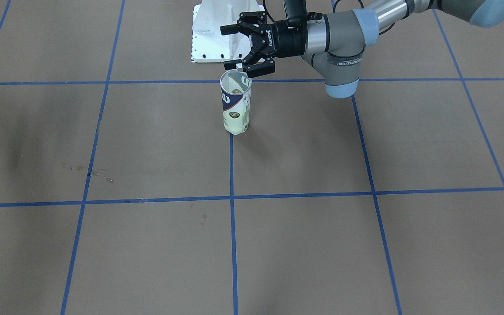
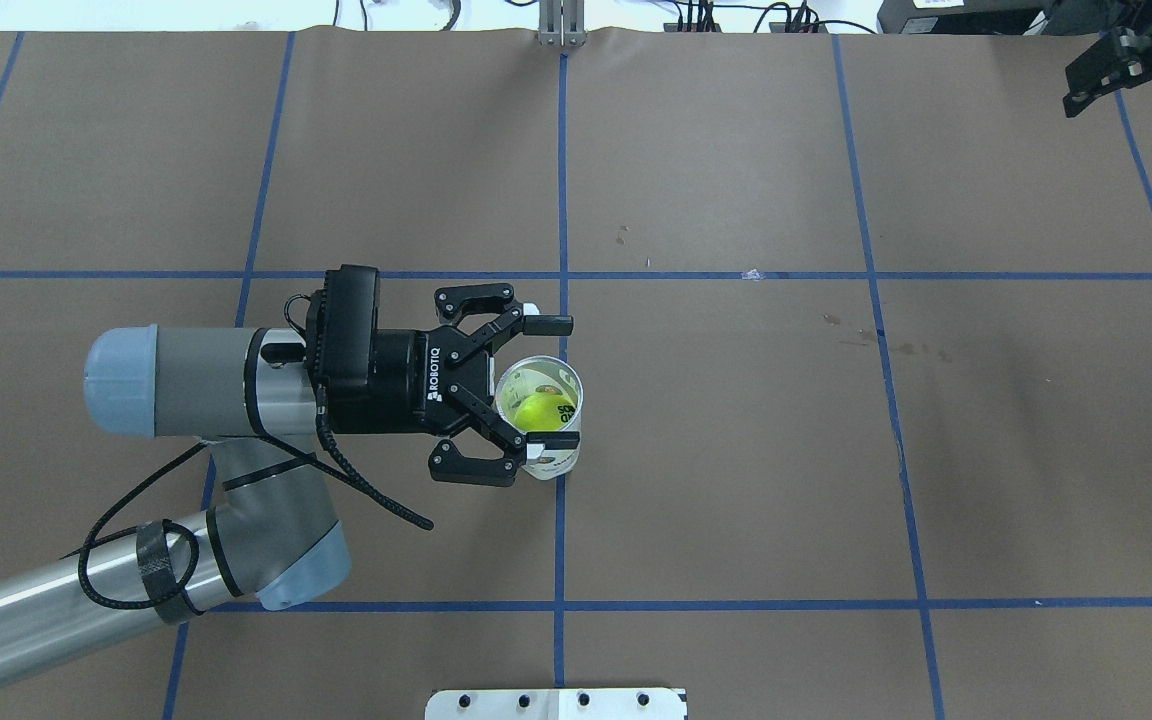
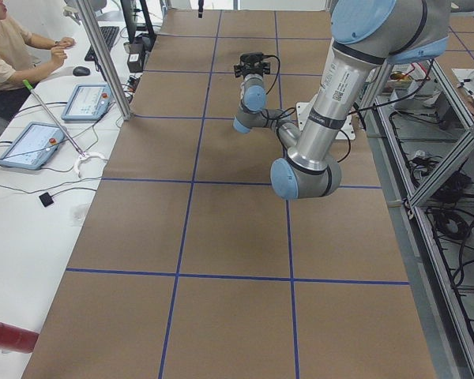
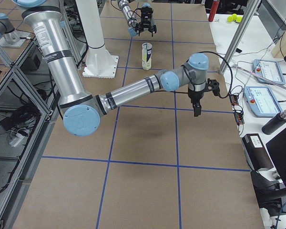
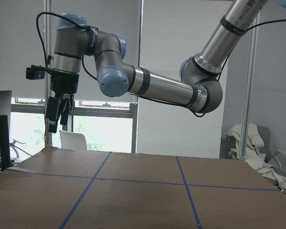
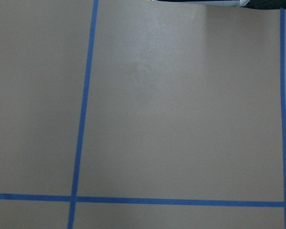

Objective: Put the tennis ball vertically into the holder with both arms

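Note:
The holder (image 2: 564, 455), a clear can with a white and navy label, stands upright near the table's middle; it also shows in the front view (image 1: 236, 107) and the right view (image 4: 147, 56). A yellow-green tennis ball (image 2: 539, 408) lies inside it at the bottom (image 1: 236, 126). My left gripper (image 2: 550, 382) is open, with one jaw on each side of the holder's top, apart from it; in the front view (image 1: 232, 48) it sits just above and behind the rim. My right gripper (image 2: 1121, 95) is open and empty, pointing down, far off at the table's right far corner (image 4: 196, 110).
The white pedestal base (image 1: 217, 39) stands at the robot's edge of the table, behind the holder. An operator (image 3: 8, 47) sits at a side desk with tablets. Loose tennis balls (image 4: 234, 18) lie on the desk past the table.

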You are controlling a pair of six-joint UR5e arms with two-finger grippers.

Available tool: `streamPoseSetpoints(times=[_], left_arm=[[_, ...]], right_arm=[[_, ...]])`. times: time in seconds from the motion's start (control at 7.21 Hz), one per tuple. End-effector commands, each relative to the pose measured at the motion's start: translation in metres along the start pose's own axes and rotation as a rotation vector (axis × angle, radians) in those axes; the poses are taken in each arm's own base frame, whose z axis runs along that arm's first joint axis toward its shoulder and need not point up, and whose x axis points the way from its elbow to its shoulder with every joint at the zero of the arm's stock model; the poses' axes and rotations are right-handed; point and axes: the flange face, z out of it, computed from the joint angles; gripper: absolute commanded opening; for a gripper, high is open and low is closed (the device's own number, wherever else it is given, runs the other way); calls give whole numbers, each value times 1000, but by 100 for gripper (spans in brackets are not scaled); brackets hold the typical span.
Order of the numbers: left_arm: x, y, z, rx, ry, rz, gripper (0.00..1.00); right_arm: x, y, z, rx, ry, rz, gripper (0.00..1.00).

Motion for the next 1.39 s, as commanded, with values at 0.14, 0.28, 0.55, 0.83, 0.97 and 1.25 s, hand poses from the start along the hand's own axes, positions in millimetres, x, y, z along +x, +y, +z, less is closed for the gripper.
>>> streamPoseSetpoints(times=[0.14, 0.28, 0.55, 0.83, 0.97, 1.25], left_arm=[[-74, -26, -50, -173, -216, -91, 99], [-114, -39, -83, -272, -291, -142, 99], [-187, -60, -182, -519, -418, -313, 99], [-225, -75, -274, -652, -465, -507, 99], [-231, -52, -301, -673, -503, -558, 100], [-268, -36, -356, -700, -630, -682, 100]], right_arm=[[125, 43, 9, 13, -18, -26, 99], [146, 56, 5, 13, -16, 4, 99], [165, 72, 5, 10, -11, 34, 99], [169, 79, 6, 8, -8, 39, 99], [169, 79, 6, 7, -8, 40, 99], [173, 82, 9, 2, -4, 43, 99]])
